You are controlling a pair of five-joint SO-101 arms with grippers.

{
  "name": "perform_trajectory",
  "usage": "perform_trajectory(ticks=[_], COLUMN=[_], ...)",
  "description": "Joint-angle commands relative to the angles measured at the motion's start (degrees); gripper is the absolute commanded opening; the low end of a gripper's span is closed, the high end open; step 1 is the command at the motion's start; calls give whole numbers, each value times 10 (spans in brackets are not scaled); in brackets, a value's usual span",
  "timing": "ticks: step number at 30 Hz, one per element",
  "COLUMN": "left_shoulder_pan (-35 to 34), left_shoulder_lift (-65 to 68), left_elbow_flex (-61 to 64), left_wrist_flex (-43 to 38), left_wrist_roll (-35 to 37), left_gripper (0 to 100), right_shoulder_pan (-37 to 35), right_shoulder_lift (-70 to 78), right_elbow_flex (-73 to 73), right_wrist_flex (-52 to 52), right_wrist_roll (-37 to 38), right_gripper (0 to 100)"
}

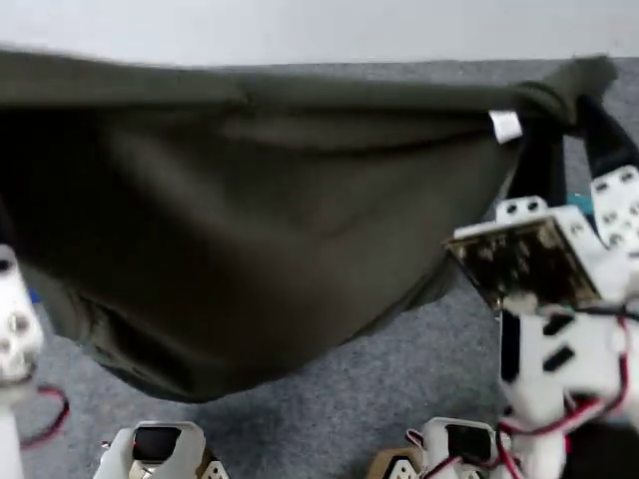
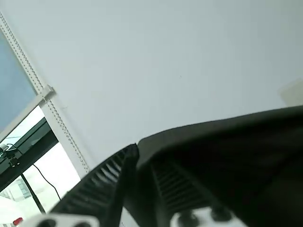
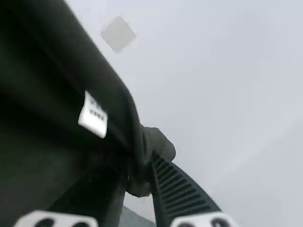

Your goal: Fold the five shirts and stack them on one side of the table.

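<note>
A dark olive shirt (image 1: 250, 230) hangs spread wide in the air above the table, its top edge pulled taut from the far left to the far right. My right gripper (image 1: 577, 100) is shut on the shirt's bunched right corner (image 3: 151, 142), next to a small white label (image 3: 92, 115). In the left wrist view my left gripper (image 2: 138, 156) is shut on the other end of the dark cloth (image 2: 227, 156), its black ribbed fingers (image 2: 102, 177) pressed against the fabric. The shirt's lower part sags in a curve toward the table.
Grey table surface (image 1: 399, 399) lies under the shirt. Both arm bases (image 1: 155, 449) (image 1: 459, 444) stand at the near edge. The right arm's white body and circuit board (image 1: 524, 259) rise at the right. A window (image 2: 19, 142) and a plain wall lie behind.
</note>
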State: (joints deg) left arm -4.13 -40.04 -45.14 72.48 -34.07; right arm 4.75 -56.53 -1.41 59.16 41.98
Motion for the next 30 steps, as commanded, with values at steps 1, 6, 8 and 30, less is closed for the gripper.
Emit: perform_trajectory(ticks=[1, 6, 8, 30], left_shoulder_pan=[-6, -5, -5, -1], left_shoulder_lift=[-17, 4, 22, 345], left_elbow_flex=[-9, 10, 46, 444], left_wrist_flex=[57, 163, 186, -323], left_wrist_roll=[-8, -8, -8, -5], left_gripper=[5, 5, 5, 5], right_shoulder_pan=[22, 21, 21, -33], right_shoulder_lift=[-29, -31, -20, 408], right_elbow_flex=[-29, -4, 25, 172], right_wrist_flex=[45, 132, 147, -325], right_wrist_roll=[7, 7, 7, 4], right_gripper=[10, 10, 10, 10])
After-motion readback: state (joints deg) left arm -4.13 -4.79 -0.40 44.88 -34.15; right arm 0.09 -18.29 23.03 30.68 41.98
